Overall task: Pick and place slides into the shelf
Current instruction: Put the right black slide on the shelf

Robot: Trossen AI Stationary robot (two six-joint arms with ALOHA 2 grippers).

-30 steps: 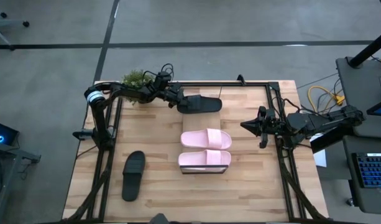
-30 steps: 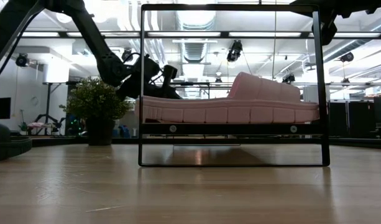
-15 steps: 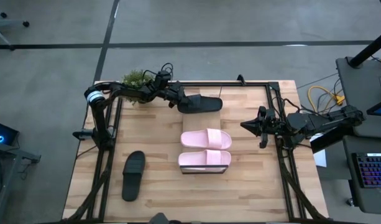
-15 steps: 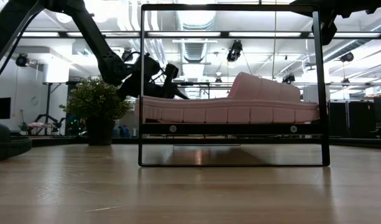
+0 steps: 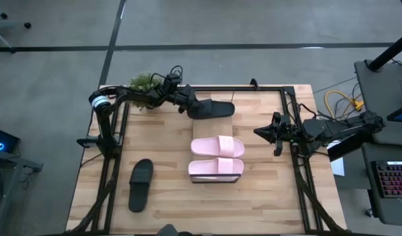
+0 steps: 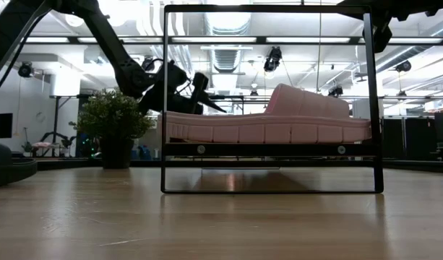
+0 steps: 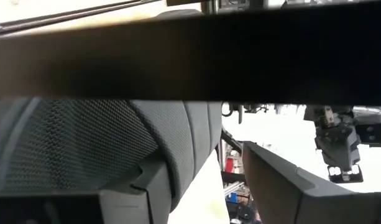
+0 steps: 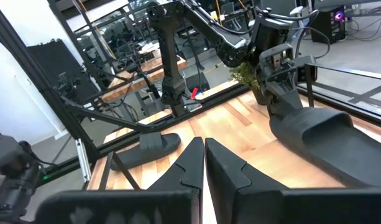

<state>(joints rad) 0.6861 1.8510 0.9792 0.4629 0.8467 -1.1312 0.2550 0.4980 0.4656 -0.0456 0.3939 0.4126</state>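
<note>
Currently one black slide [image 5: 212,109] is being released at its left end by the opening left gripper [image 5: 187,105], over the far end of the shelf [image 5: 217,126]. It should lie level beside the pink slides [image 5: 217,157]. The right gripper [image 5: 261,132] is parked closed at the right.

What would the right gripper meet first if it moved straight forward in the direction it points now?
Probably nothing near: the right gripper, shut, points left across the bare table, between the black slide and the nearer pink slide. Height is unclear.
</note>
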